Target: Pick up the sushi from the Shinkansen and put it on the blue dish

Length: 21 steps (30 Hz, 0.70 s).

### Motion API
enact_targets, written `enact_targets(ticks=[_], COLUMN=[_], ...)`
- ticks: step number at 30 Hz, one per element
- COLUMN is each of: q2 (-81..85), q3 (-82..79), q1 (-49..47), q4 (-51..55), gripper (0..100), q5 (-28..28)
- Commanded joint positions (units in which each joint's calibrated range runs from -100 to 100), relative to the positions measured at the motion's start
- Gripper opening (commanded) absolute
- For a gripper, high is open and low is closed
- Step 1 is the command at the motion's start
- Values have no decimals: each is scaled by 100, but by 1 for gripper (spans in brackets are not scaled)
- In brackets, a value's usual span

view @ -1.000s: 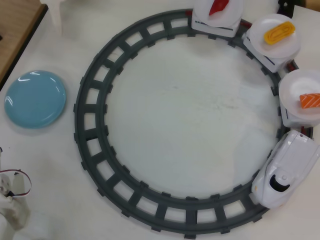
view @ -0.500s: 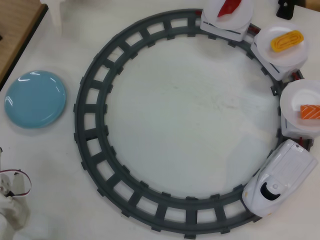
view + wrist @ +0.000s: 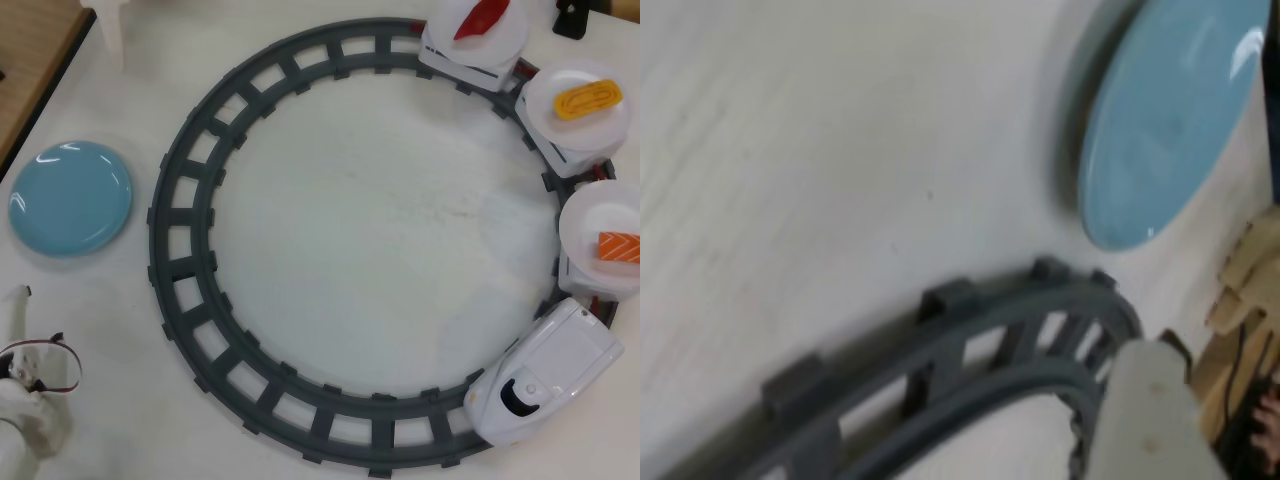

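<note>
— Looking down from the overhead view, what do you see on the table (image 3: 330, 230)?

— A round gray train track (image 3: 200, 150) goes in a big ring. The white Shinkansen (image 3: 545, 372) sits on the track at the bottom right. Its black window points to the lower left.

— Where is the sushi?

— The orange sushi (image 3: 619, 247) lies on a round white plate (image 3: 590, 222) on the car right behind the Shinkansen, at the right edge of the view. The next car carries a yellow egg piece (image 3: 587, 99) on its own white plate. The car after that, at the top, holds a dark red tuna piece (image 3: 483, 17).

— And the blue dish?

— The blue dish (image 3: 70, 197) rests on the table on the left, outside the track ring and well apart from the sushi. Nothing lies on it. In the wrist view the blue dish (image 3: 1175, 120) shows at the top right, close to a curved bit of the track (image 3: 960, 370).

— What about the gripper?

— A white part of the arm (image 3: 25, 420) with a red wire peeks in at the bottom left of the overhead view, below the dish. In the wrist view just one pale finger (image 3: 1155, 415) pokes in at the bottom right. I cannot tell if the gripper is spread wide or pinched together.
</note>
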State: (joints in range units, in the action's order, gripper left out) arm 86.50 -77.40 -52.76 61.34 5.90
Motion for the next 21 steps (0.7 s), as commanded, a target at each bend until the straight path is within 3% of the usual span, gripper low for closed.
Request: enact_targets(ticks=[1, 12, 21], q2=[-674, -2889, -3271], q3=[770, 2600, 3926], q1=[223, 1279, 2274], q4=[-7, 171, 1607], gripper=[25, 25, 25], q5=[-51, -62, -41])
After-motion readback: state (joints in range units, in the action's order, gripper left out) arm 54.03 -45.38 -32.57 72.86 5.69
